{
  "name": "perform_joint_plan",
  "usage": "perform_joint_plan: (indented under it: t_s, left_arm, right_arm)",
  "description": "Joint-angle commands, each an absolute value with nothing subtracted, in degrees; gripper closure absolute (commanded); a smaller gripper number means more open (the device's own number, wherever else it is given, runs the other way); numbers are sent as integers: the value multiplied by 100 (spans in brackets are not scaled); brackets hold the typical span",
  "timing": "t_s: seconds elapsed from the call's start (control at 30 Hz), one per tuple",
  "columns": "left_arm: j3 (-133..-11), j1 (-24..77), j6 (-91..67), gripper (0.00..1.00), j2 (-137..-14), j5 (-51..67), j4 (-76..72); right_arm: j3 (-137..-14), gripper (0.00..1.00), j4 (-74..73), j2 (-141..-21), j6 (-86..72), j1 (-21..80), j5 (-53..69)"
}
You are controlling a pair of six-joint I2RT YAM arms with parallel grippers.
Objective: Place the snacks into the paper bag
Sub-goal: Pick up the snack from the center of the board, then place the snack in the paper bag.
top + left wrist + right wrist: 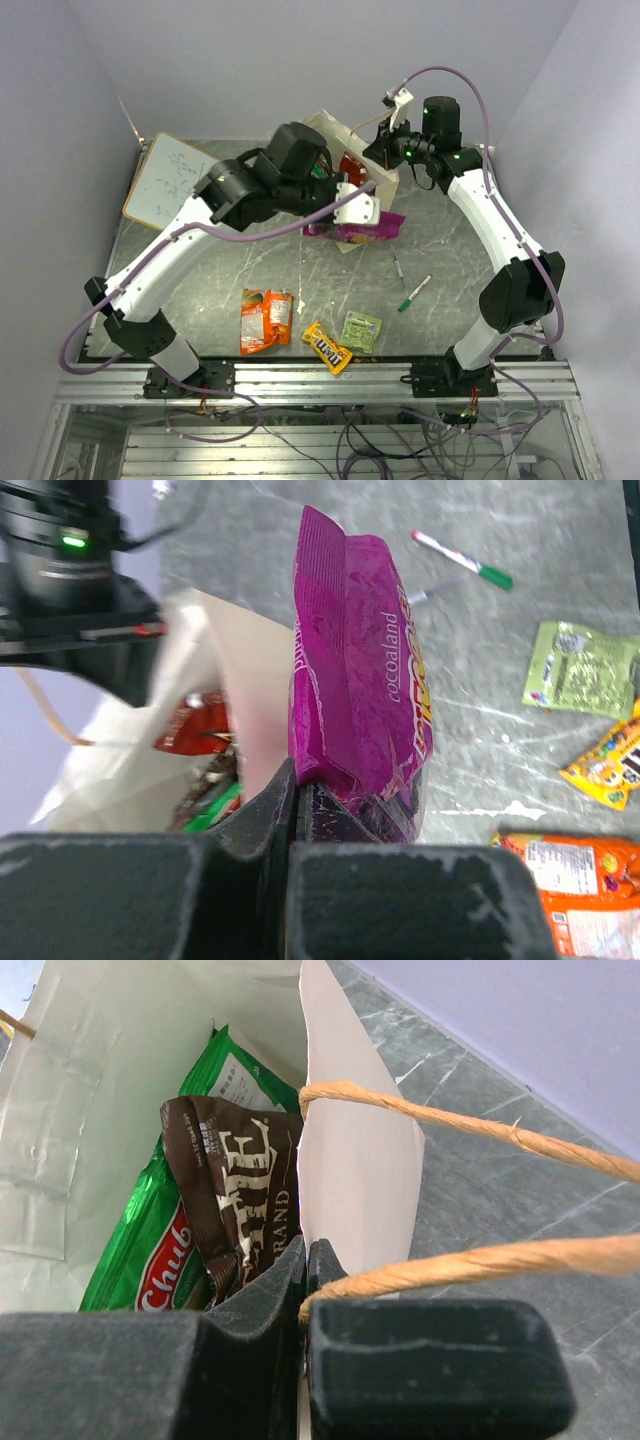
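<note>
My left gripper (298,800) is shut on the lower edge of the purple pouch (360,680), which hangs in the air just outside the near wall of the paper bag (250,680). From above, the pouch (365,230) shows at the bag's (330,128) near side. The right gripper (305,1260) is shut on the bag's rim wall (350,1190) beside a twisted handle (470,1125). A green bag (150,1240), a brown bag (235,1190) and a red packet (195,725) lie inside. On the table lie the orange bag (265,320), yellow M&M's (327,347) and a pale green packet (361,331).
Two marker pens (414,293) (398,268) lie on the grey table right of centre. A wood-framed whiteboard (170,180) leans at the back left. The left arm (260,185) reaches over the bag's left side and hides part of it.
</note>
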State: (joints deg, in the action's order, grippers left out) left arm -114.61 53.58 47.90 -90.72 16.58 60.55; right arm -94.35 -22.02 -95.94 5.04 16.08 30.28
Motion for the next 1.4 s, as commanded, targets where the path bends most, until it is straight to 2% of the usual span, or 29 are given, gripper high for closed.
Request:
perform_joint_plan:
  t_s: [0.0, 0.43, 0.87, 1.13, 1.37]
  left_arm:
    - [-12606, 5231, 4705, 93, -8883, 2129, 5877]
    - [-13781, 4750, 5009, 93, -9110, 2677, 5832]
    - [-13554, 4331, 5564, 93, -9842, 3152, 5144]
    - [-13496, 3510, 6083, 93, -10389, 4642, 4874]
    - [-13143, 3016, 6454, 93, -10707, 5004, 4740]
  right_arm:
    - [-9772, 100, -2586, -9449, 755, 1577, 3375]
    - [-10887, 100, -4121, -9772, 1874, 1573, 3991]
    - [-11167, 100, -4246, -9968, 1677, 1568, 3447]
    - [-11062, 100, -4199, -9884, 1595, 1569, 3180]
    - [-11039, 100, -4176, -9875, 1582, 1569, 3154]
